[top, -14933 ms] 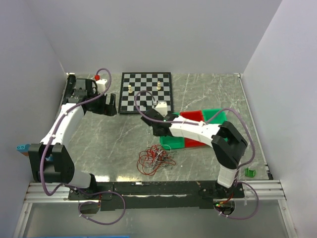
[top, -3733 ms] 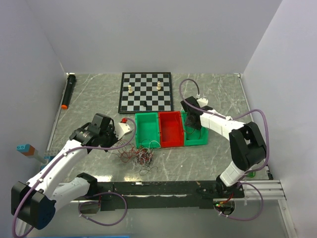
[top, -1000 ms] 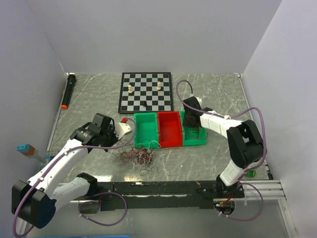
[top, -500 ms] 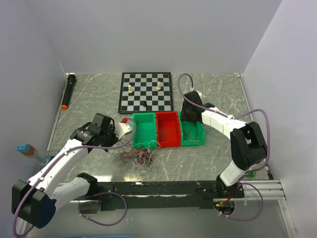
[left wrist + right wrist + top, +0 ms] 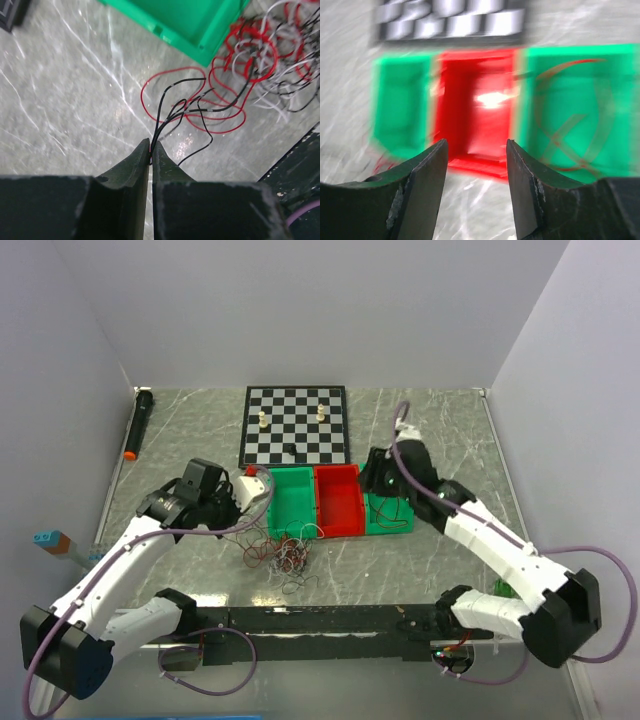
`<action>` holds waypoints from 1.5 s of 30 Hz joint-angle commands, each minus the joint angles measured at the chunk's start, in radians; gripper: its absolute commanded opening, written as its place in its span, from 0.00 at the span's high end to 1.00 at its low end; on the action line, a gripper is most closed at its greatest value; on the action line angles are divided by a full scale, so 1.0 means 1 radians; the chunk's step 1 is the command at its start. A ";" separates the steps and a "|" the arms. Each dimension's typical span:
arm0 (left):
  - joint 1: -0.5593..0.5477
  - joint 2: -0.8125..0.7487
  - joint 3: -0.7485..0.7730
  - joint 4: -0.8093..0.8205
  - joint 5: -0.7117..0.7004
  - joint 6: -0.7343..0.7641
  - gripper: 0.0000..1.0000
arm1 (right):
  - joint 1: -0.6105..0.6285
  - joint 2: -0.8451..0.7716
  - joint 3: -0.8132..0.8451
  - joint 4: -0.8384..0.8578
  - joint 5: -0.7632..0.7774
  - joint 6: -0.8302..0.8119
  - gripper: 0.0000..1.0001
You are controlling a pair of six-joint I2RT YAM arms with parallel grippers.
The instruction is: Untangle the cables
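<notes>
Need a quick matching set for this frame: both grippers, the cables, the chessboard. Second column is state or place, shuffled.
Column one
1. left gripper
2. right gripper
3. cables
4. chessboard

Column two
A. beyond the bins, on the far side from the arm bases
B. open, nothing between the fingers
C. shut on a few thin strands
D. lying loose in a tangle just on the near side of the bins

Pairs: 1-C, 2-B, 3-D, 4-A
</notes>
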 commanded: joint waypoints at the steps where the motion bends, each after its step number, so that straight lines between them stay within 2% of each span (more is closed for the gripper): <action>1: 0.005 -0.003 0.046 -0.015 0.076 -0.019 0.89 | 0.200 -0.040 -0.078 0.091 -0.047 -0.003 0.42; 5: 0.005 -0.017 -0.003 -0.006 0.052 -0.008 0.88 | 0.371 0.027 -0.144 0.172 -0.119 0.017 0.43; 8: 0.005 -0.025 -0.039 0.002 0.021 0.004 0.88 | 0.427 0.090 -0.174 0.215 -0.127 0.037 0.43; 14: 0.005 -0.036 -0.090 0.020 -0.032 0.028 0.88 | 0.445 0.170 -0.164 0.264 -0.090 0.026 0.44; 20: 0.005 -0.031 -0.121 0.037 -0.062 0.041 0.88 | 0.450 0.216 -0.108 0.258 0.017 -0.038 0.46; 28: 0.005 -0.019 -0.113 0.042 -0.060 0.036 0.88 | 0.450 0.285 -0.094 0.287 0.039 -0.095 0.50; 32: 0.005 -0.013 -0.115 0.048 -0.062 0.036 0.88 | 0.450 0.293 -0.101 0.315 0.028 -0.107 0.61; 37: 0.005 -0.002 -0.112 0.056 -0.065 0.028 0.88 | 0.450 0.241 -0.129 0.317 0.028 -0.106 0.92; 39: 0.007 -0.006 -0.105 0.051 -0.062 0.022 0.89 | 0.452 0.190 -0.154 0.292 0.031 -0.089 1.00; 45: 0.005 -0.060 -0.079 0.010 -0.063 0.025 0.93 | 0.465 -0.044 -0.243 0.142 0.097 0.023 1.00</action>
